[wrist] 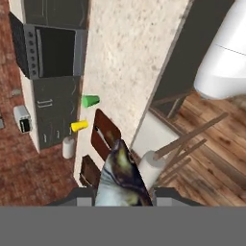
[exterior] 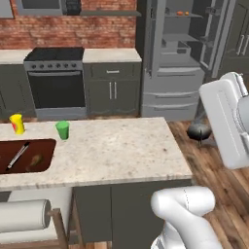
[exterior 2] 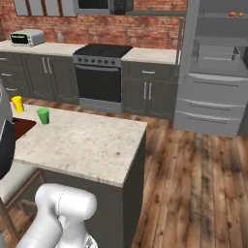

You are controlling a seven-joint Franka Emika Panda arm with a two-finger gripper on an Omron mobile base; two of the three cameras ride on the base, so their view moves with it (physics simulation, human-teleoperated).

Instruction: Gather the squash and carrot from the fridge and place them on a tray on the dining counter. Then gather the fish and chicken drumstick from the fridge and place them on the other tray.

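Left base view: the island counter (exterior: 121,146) runs across the middle, speckled pale stone. A yellow cup (exterior: 17,123) and a green cup (exterior: 62,130) stand on it near the far edge, well apart from each other. A brown tray (exterior: 41,146) lies at the counter's left end with a utensil (exterior: 18,155) on it (knife or spoon, cannot tell). Behind, a dark stove (exterior: 54,78) against brick wall, and the fridge (exterior: 175,63) standing open, something small and orange (exterior: 183,13) on a high shelf. The white arm (exterior: 226,121) bulks large at the right.

Right base view: same counter (exterior 2: 82,140), same yellow cup (exterior 2: 18,103) and green cup (exterior 2: 43,115) at its left. Stove (exterior 2: 99,75) centre back, toaster (exterior 2: 27,37) on the far worktop, fridge (exterior 2: 218,68) at right over plank floor.

Hand view (rolled sideways): the fish (wrist: 122,178), mottled grey and dark, sits clamped in the gripper (wrist: 124,196), jaws closed against its sides. Past it, the counter (wrist: 129,57), the green cup (wrist: 90,101), the yellow cup (wrist: 79,126) and two brown trays (wrist: 103,134) side by side.
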